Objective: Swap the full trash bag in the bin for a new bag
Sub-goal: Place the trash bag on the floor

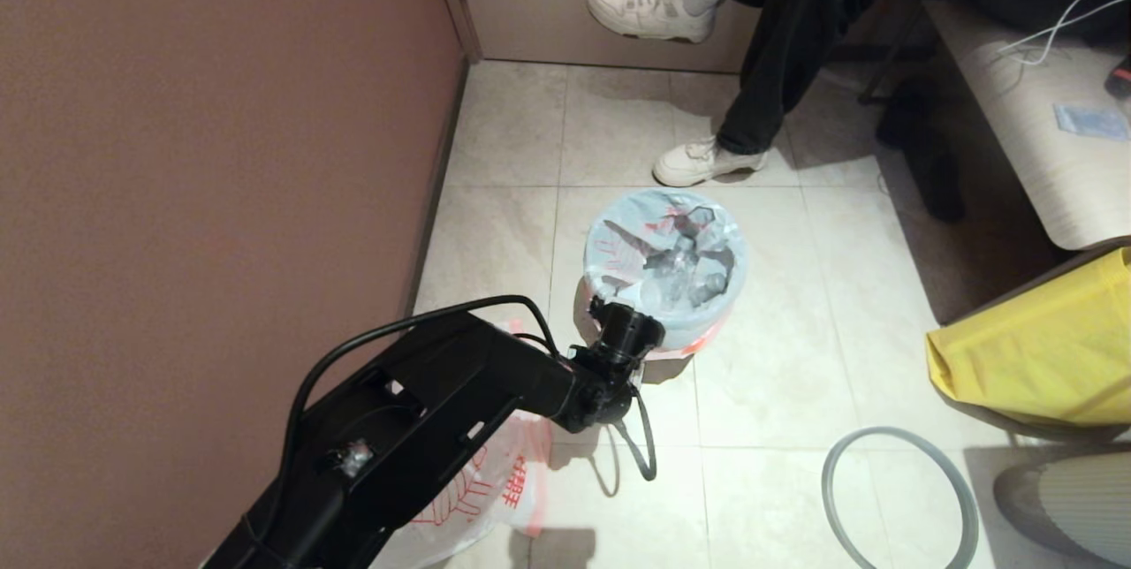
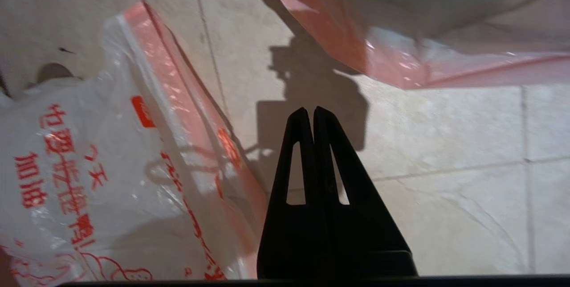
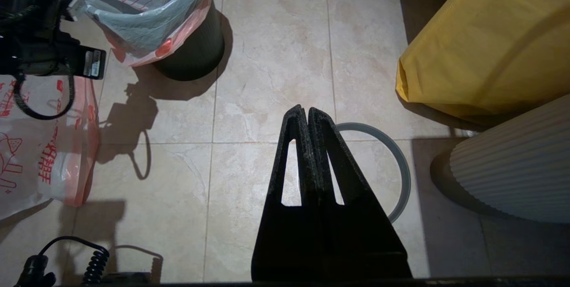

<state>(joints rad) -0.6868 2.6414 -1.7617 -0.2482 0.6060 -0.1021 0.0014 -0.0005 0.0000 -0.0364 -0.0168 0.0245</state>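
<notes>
Basically, the bin (image 1: 664, 269) stood upright on the tiled floor (image 1: 778, 392), mouth facing up, with the full trash bag (image 1: 671, 242) lining it; the bag's pink-red edge was folded down over the rim on the robot's side, and clear bottles showed inside. In the right wrist view the bin's dark wall (image 3: 196, 51) showed below the draped bag (image 3: 147, 15).

Left gripper (image 2: 310, 115) was closed, fingers pressed together and holding nothing, hovering low over the floor just on the robot's side of the bin. From the head view only its wrist (image 1: 623, 339) showed, right next to the bag's overhang; contact couldn't be told.

New bag (image 1: 486, 489) lay limp and flat on the floor under the left arm, near the brown wall (image 1: 203, 198). Its long axis ran roughly from the robot toward the bin, and red characters and a cartoon print (image 2: 58, 157) showed on it.

Right gripper (image 3: 307, 115) was also closed and empty, held above the floor over the near edge of the grey ring rim (image 1: 901, 498), which lay flat on the floor well apart from the bin. Yellow bag (image 1: 1043, 348) sat to the robot's right. A seated person's legs and white sneakers (image 1: 707, 158) were beyond the bin.
</notes>
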